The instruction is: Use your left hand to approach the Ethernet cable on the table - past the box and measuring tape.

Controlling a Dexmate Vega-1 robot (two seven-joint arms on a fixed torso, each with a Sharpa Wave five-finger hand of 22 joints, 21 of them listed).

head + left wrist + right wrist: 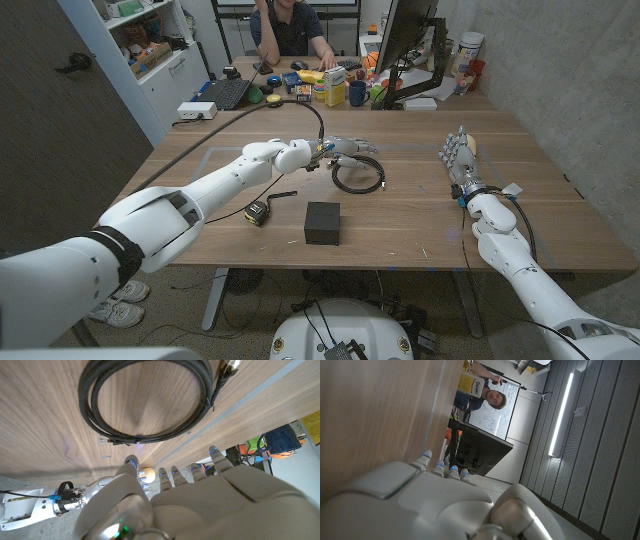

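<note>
I note the table (420,210) is wood with a smooth, matt grain. The Ethernet cable (357,172) has a black, slightly glossy rubbery jacket and clear plastic plugs. My left hand (345,148) and right hand (459,155) wear smooth, matt grey plastic shells. The box (322,222) looks matt black.

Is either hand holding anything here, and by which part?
Nothing held. The left hand hovers open by the Ethernet cable; the right hand is empty.
</note>
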